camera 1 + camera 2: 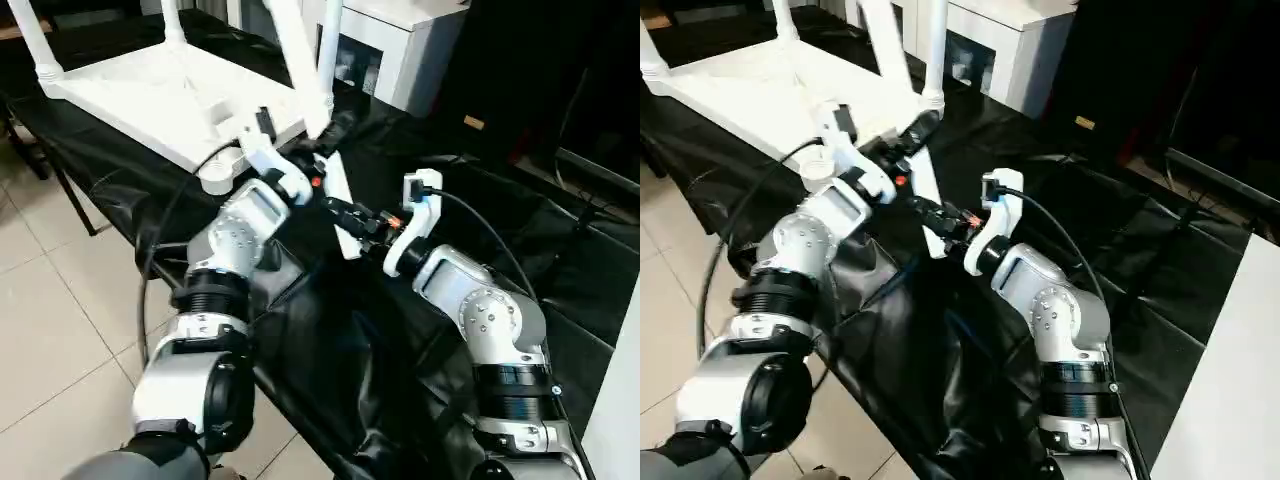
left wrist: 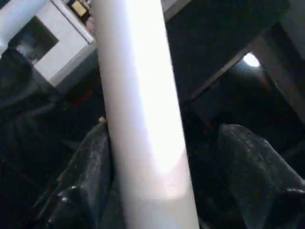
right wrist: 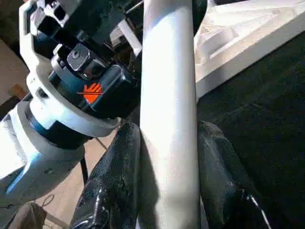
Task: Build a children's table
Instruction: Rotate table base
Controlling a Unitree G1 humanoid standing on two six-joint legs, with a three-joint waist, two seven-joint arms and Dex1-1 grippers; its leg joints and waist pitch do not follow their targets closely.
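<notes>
The children's table top [image 1: 150, 95] lies upside down on the black-covered bench at the far left, ribbed side up. Three legs stand in its corners, one at the far corner [image 1: 331, 40]. The near corner socket [image 1: 215, 180] holds nothing. A fourth leg [image 1: 300, 60] slants to the right of that corner, held by my right gripper. My right gripper [image 1: 352, 224] is shut on its lower end, with both fingers [image 3: 119, 171] pressed against the tube [image 3: 169, 119]. My left gripper [image 1: 324, 142] sits higher up the leg [image 2: 143, 119]. It is open, with one finger [image 2: 90, 167] at the tube and a gap on the other side.
A white cabinet [image 1: 400, 50] stands behind the bench. Crumpled black cloth [image 1: 560, 220] covers the bench to the right. Tiled floor [image 1: 50, 330] lies off the bench's left edge. A flat white board [image 1: 1230, 380] runs along the right. Black cables loop around both wrists.
</notes>
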